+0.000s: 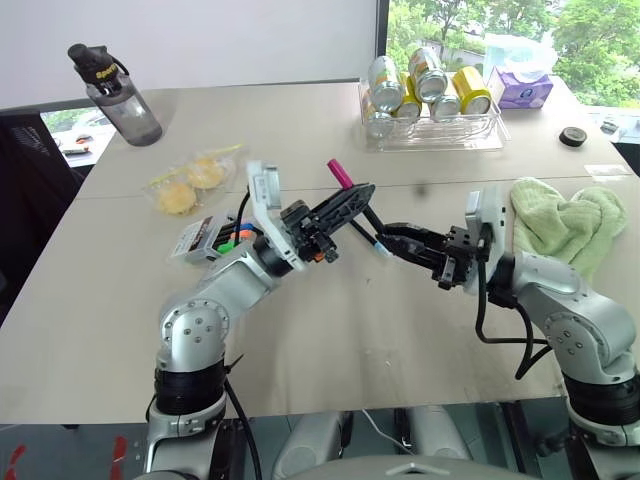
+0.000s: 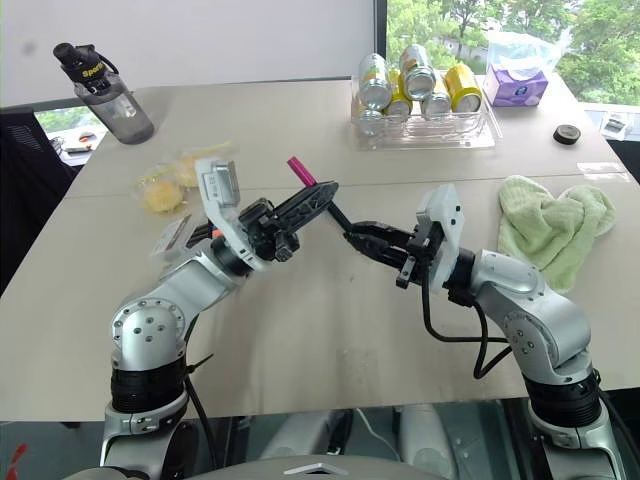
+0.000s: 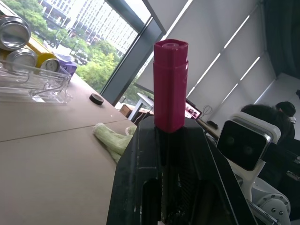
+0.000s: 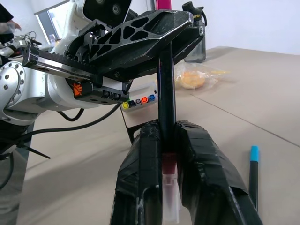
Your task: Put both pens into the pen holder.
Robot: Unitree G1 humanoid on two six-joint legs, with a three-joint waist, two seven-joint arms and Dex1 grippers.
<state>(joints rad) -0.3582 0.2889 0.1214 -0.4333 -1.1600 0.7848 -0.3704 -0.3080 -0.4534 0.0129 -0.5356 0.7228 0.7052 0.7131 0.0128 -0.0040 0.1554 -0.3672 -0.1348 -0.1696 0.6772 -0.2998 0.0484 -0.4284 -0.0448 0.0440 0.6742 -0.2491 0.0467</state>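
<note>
Magenta-capped, the black pen (image 1: 352,200) hangs above the bench (image 1: 330,330), its pink end poking past the left claw (image 1: 355,205), which is clamped on it. The right claw (image 1: 388,237) brackets the pen's lower end; whether it grips, I cannot tell. The blue-tipped pen (image 4: 252,176) lies on the bench. The pen holder (image 1: 205,240) rests behind the left arm.

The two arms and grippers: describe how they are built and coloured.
Both arms are silver-grey metal with black joint bands and loose black cables. Each wrist carries a white camera block. The left gripper has black lattice-patterned fingers, the right gripper black tape-wrapped ones; orange marks show at the left gripper's base.
</note>
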